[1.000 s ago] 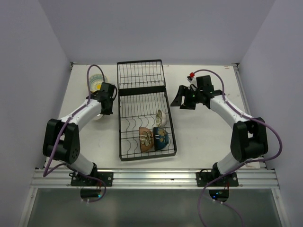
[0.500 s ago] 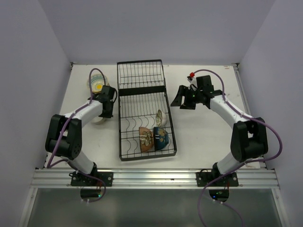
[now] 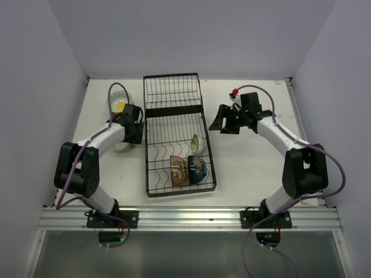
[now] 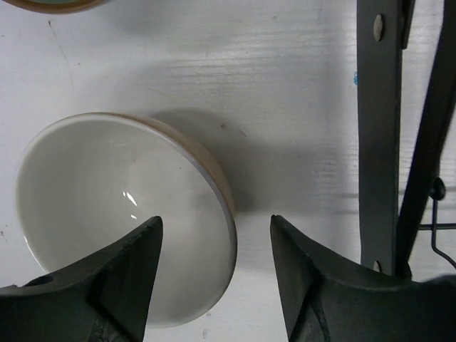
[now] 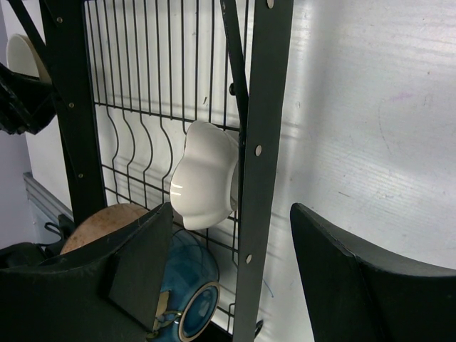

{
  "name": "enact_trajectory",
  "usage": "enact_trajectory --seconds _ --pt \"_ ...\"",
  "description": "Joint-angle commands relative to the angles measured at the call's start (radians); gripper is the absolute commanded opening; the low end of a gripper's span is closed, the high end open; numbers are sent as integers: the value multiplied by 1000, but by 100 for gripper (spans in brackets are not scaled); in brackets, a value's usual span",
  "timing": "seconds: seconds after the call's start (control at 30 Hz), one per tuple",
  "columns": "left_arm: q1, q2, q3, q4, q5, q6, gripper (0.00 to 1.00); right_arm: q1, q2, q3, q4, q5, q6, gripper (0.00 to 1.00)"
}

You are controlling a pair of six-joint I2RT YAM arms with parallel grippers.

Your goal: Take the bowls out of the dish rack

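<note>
The black wire dish rack point(image 3: 174, 104) lies in the middle of the table. Its near section holds a white scalloped bowl point(image 3: 195, 144) point(image 5: 206, 174), a brown bowl point(image 3: 178, 169) point(image 5: 107, 221) and a blue bowl point(image 3: 197, 168) point(image 5: 189, 285), all on edge. My left gripper point(image 3: 132, 134) point(image 4: 215, 219) stands open left of the rack, straddling the rim of a white bowl point(image 4: 121, 235) point(image 3: 119, 145) that rests upright on the table, with neither finger touching it. My right gripper point(image 3: 219, 120) point(image 5: 231, 206) hangs open and empty at the rack's right side rail point(image 5: 267, 142).
A second bowl with a yellow inside point(image 3: 117, 101) point(image 4: 53, 4) sits on the table at the back left, just beyond the white one. The rack's left rail point(image 4: 377, 135) runs close beside my left gripper. White walls close the table on three sides.
My left gripper has opened and let go of the white bowl, which now rests on the table. The right arm has not moved.
</note>
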Motion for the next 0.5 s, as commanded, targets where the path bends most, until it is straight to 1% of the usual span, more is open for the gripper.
enact_trajectory --seconds 0.0,0.07,0.2,0.33,0.37,0.43,0.47 --pt "8 -86 41 1 28 -21 67 -3 -39 6 2 11 -9 71" --pt "8 -120 68 -12 53 -32 70 -5 -40 4 -1 11 -10 71" --pt "8 -226 130 -51 79 -63 80 -5 -43 4 -1 17 -10 71" --pt "8 -315 167 -67 190 -95 81 -5 -42 3 -3 21 -10 71" --pt "8 -335 163 -59 273 -104 81 -5 -43 4 -4 27 -10 71" --pt "8 -390 127 -21 394 -138 81 -5 -40 6 -7 31 -13 71" --pt "8 -419 110 11 500 -156 81 -6 -39 4 -9 35 -13 71"
